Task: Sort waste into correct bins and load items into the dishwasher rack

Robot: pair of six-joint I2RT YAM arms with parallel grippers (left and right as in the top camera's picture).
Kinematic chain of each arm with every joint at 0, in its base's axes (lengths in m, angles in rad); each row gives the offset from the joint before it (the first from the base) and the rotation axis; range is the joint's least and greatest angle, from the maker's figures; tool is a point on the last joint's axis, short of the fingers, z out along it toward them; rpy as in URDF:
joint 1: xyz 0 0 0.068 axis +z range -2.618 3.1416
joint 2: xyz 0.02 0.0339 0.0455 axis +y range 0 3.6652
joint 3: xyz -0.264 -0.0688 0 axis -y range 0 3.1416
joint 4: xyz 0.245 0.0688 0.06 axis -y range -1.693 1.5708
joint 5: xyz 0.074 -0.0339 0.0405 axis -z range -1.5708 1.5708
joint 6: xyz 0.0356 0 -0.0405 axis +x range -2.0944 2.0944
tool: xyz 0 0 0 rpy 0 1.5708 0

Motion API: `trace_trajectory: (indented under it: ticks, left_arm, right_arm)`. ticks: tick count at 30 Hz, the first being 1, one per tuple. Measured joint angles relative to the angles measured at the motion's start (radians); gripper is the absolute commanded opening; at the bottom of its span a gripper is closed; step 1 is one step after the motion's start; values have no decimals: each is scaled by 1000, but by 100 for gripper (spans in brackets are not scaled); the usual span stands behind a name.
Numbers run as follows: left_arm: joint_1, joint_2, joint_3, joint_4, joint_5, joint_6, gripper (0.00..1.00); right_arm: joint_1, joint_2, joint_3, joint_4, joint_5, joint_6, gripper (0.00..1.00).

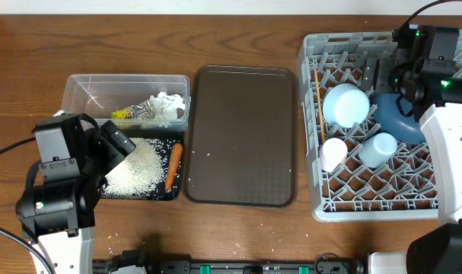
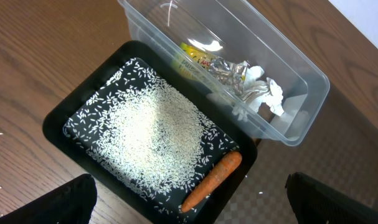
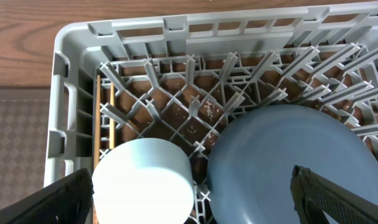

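Black fingers (image 2: 51,205) stand spread on the left pincer (image 2: 195,205), pinching nothing. It hangs over the shallow black tray (image 2: 58,121), likely because its share of the sorting looks done. That tray takes the food scraps: one carrot (image 2: 213,180) by its edge and one heap of rice (image 2: 151,137). Touching it, the clear tub (image 2: 301,74) holds the dry rubbish apart: one wad of crumpled paper (image 2: 263,93) and one yellow-green wrapper (image 2: 198,59).

The right pincer (image 3: 195,202) is spread and empty too, above the grey rack (image 3: 70,93). One blue plate (image 3: 288,162) and one pale bowl (image 3: 142,180) sit side by side among the rack's pegs, which I judge stop them sliding. Two cups lie nearer the front, white-pink (image 1: 333,152) and light blue (image 1: 380,147). One pair of chopsticks (image 3: 104,124) rests along the rack wall nearest the brown tray (image 1: 242,137). That single tray lies between bins and rack on the desk (image 1: 215,38), with a few stray grains about.
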State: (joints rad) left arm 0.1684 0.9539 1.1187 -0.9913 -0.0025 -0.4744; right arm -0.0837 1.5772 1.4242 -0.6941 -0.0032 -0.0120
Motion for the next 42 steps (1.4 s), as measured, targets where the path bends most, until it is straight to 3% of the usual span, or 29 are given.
trace_trajectory:
  ticks: [19, 33, 42]
  left_arm:
    - [0, 0, 0, 0, 0, 0, 100]
    - [0, 0, 0, 0, 0, 0, 99]
    - [0, 0, 0, 0, 0, 0, 100]
  right_arm:
    - [11, -64, -11, -11, 8, 0, 99]
    - [245, -637, -13, -19, 155, -18, 99]
    - [265, -959, -55, -66, 114, -19, 99]
